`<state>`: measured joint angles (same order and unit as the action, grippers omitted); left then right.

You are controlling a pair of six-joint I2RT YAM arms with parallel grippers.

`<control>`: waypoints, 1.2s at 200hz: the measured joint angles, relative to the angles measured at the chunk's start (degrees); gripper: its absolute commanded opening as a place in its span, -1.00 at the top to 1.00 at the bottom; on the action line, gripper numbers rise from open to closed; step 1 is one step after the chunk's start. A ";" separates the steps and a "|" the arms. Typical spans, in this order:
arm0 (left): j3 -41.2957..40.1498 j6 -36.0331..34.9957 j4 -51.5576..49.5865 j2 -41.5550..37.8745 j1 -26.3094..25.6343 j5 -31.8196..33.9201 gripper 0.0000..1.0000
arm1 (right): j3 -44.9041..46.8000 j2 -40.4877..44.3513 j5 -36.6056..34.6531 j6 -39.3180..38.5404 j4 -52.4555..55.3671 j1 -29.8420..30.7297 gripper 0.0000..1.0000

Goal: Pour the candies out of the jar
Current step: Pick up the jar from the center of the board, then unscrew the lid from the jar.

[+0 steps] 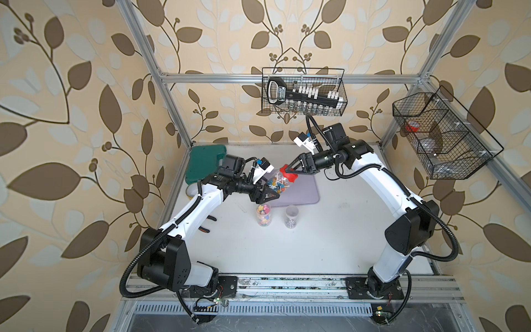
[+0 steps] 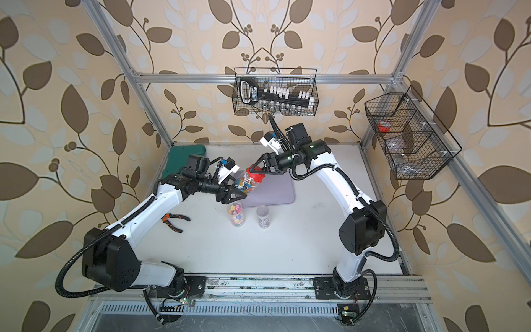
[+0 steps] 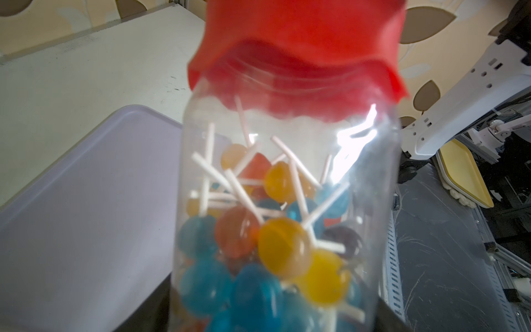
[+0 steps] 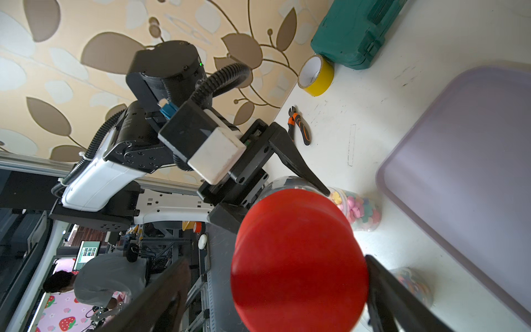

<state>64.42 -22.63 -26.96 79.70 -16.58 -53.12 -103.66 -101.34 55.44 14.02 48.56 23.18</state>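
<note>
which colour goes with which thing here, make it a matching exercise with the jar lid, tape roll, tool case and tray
Things:
1. jar lid
2. tape roll
3. tool case
4. tray

Colours:
a. green
b. lilac
c. red
d. yellow

Pairs: 1-c, 2-d, 3-a, 4-b

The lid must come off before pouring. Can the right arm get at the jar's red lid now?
Probably yes: the right gripper has its open jaws on either side of the red lid, nothing between, and the left gripper holds the jar.
</note>
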 measured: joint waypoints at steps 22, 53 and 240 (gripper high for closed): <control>0.00 -0.02 0.02 0.00 -0.02 2.34 -0.19 | -0.52 0.02 -2.62 1.42 0.07 -0.37 -0.87; -0.68 -0.48 1.03 -0.76 -0.39 8.28 -0.19 | -0.87 0.33 -7.30 4.04 -0.13 -1.20 -0.99; -8.52 -6.25 10.58 -8.94 -7.50 38.80 -0.23 | -4.74 -7.65 -4.81 8.11 4.17 -0.92 -0.87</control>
<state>55.90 -28.88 -16.38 70.76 -24.08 -14.33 -108.40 -108.99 50.63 22.13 52.73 22.26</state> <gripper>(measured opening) 0.732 0.944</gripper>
